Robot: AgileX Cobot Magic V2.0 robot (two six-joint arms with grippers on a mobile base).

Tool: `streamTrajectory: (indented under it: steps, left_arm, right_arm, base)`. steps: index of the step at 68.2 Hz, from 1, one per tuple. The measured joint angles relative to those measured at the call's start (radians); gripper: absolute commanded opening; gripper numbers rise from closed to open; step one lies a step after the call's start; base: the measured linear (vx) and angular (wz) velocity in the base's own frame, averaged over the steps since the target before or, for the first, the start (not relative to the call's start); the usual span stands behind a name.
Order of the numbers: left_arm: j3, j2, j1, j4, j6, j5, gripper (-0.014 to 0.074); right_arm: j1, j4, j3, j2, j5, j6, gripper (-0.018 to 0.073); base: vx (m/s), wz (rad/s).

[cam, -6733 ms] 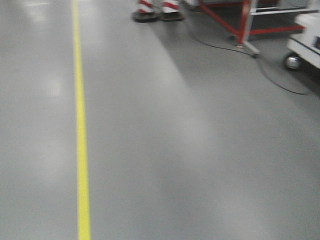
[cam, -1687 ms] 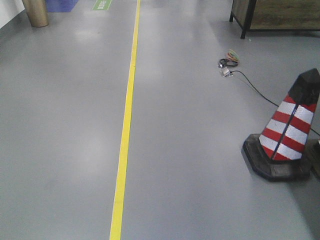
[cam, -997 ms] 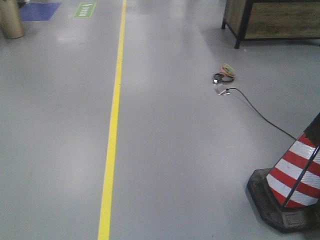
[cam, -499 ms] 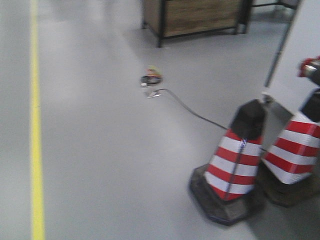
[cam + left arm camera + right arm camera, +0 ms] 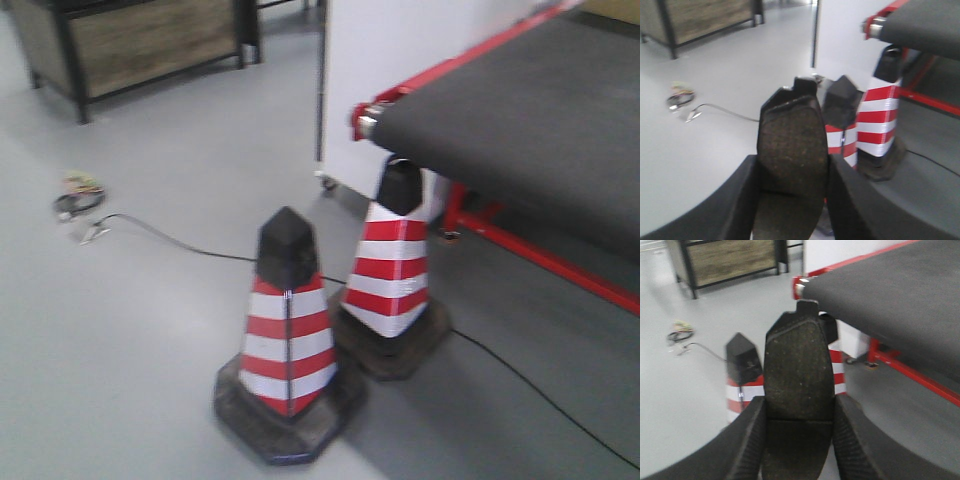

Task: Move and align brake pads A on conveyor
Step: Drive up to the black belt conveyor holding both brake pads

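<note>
Each wrist view shows a dark grey brake pad clamped between black fingers. My left gripper (image 5: pixel 792 195) is shut on one brake pad (image 5: pixel 792 145), which stands upright with its groove across the lower part. My right gripper (image 5: pixel 799 435) is shut on another brake pad (image 5: pixel 799 375), also upright. The conveyor (image 5: pixel 530 110), a dark felt belt with red rails, rises at the upper right of the front view, and its end roller (image 5: pixel 802 287) lies just beyond the right pad. Neither gripper appears in the front view.
Two red-and-white traffic cones (image 5: pixel 288 340) (image 5: pixel 397 270) stand on the grey floor before the conveyor's end. A black cable (image 5: pixel 170 240) runs across the floor to a small bundle (image 5: pixel 78 195). A wooden cabinet (image 5: pixel 140 35) stands at the back left, beside a white panel (image 5: pixel 400 40).
The front view has swung right: the yellow floor line has left the frame, the cones have moved to the centre, and the conveyor has come into sight at upper right.
</note>
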State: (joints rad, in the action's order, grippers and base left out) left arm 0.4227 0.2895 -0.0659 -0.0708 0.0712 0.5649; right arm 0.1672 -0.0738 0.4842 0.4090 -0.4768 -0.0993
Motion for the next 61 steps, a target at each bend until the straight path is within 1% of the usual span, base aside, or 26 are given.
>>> streamTrajectory:
  steps: [48, 61]
  left_arm:
    - [0.0, 0.0, 0.0, 0.0, 0.0, 0.0, -0.0006]
    - [0.0, 0.0, 0.0, -0.001, 0.0, 0.0, -0.0006]
  right_arm:
    - [0.0, 0.0, 0.0, 0.0, 0.0, 0.0, -0.0004]
    - [0.0, 0.0, 0.0, 0.0, 0.0, 0.0, -0.0004]
  base:
    - [0.13, -0.82]
    - [0.03, -0.63]
